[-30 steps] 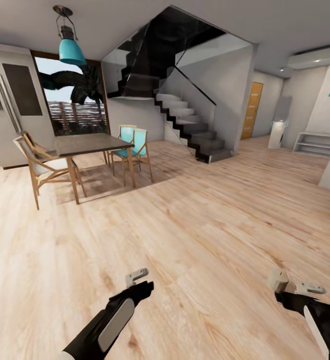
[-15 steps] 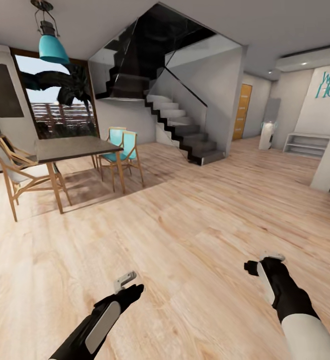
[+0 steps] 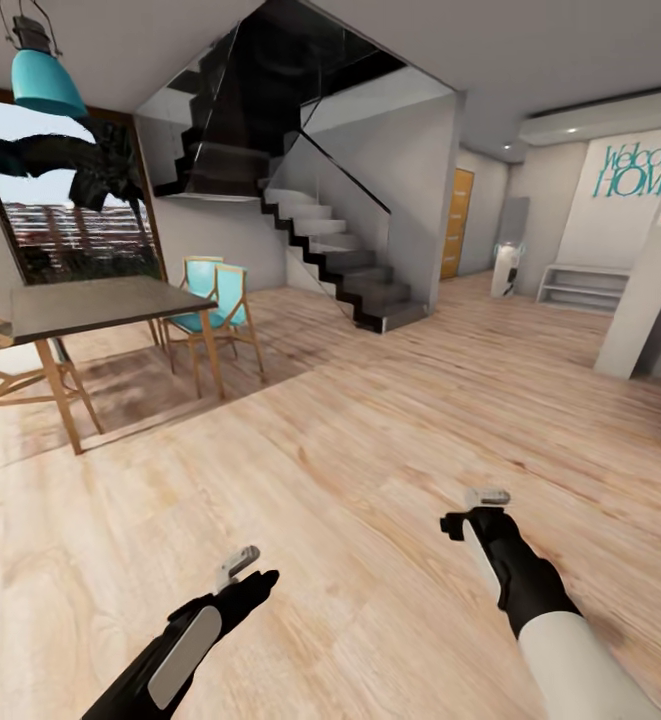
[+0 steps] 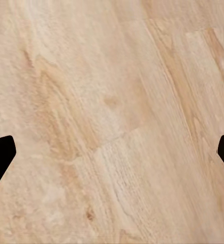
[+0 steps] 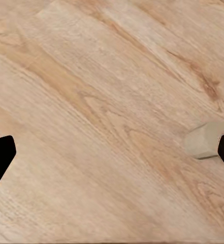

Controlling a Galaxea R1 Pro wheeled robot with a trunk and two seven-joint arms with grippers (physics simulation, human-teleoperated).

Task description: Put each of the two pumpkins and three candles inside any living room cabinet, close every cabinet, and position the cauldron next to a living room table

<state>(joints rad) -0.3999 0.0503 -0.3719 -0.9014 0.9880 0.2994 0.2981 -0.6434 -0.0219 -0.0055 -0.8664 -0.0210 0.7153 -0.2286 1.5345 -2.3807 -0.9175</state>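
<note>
Both grippers hang over bare pale wood floor. My left gripper [image 3: 238,562] is low in the head view, and the left wrist view has its dark fingertips far apart, so the left gripper [image 4: 112,152] is open with nothing between them. My right gripper [image 3: 475,510] reaches forward at the lower right. In the right wrist view the right gripper [image 5: 112,152] is open too. A small tan-beige candle [image 5: 204,140] sits right beside one of its fingertips; I cannot tell whether it touches the finger or lies on the floor. Pumpkins, cabinet, cauldron and glass-topped table are out of view.
A wooden dining table [image 3: 90,300] with teal chairs [image 3: 215,295] stands at the left. A dark staircase [image 3: 340,250] rises at the back, with an orange door [image 3: 457,222] beyond it. A low white shelf [image 3: 580,285] and a white pillar [image 3: 645,300] stand at the right. Open floor lies ahead.
The whole view has swung to the right, so the camera turned. My right arm has come inward and forward. The tan stub seen at its tip a second ago no longer shows in the head view.
</note>
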